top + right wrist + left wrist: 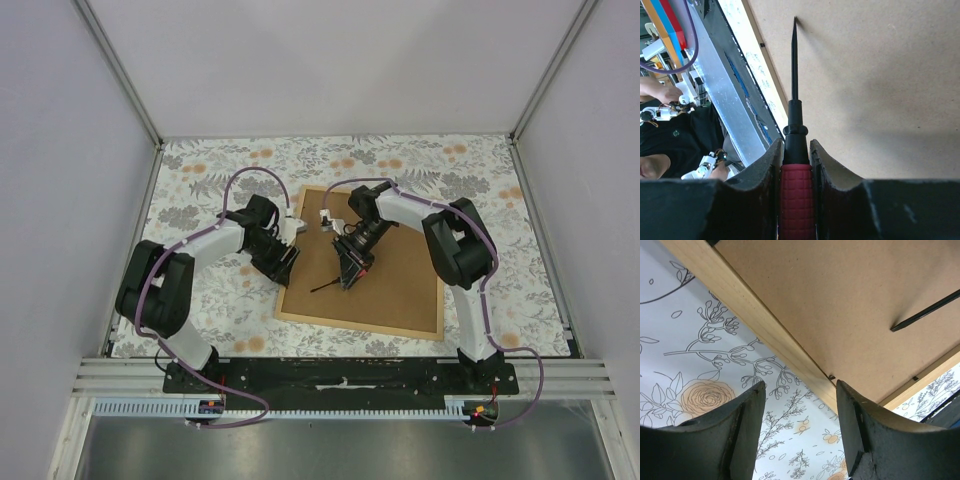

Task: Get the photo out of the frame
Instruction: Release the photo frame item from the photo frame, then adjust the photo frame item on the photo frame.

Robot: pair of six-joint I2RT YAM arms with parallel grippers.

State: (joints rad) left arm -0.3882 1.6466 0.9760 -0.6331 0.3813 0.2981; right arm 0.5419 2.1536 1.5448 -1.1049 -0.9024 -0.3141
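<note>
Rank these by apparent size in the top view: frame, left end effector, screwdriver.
1. frame, by far the largest.
2. left end effector, open at the frame's left edge.
3. screwdriver, a thin shaft; its handle is mostly hidden in the right end effector.

- The frame (400, 280): its back is brown fibreboard, matt and finely speckled. Its rim is pale bare-looking wood, smooth, with faint grain.
- The screwdriver (795, 140): a red, finely ribbed, rubbery-looking handle, a black collar with a slight sheen, and a dark matt metal shaft.
- The left fingers (740, 440) and right fingers (840, 200): dark matt plastic, a little rough and scuffed.
- The counter (200, 190): a matt floral-printed cover; whether cloth or paper cannot be told.
- The rail (560, 375) at the near edge: silvery metal with a dull shine.
</note>
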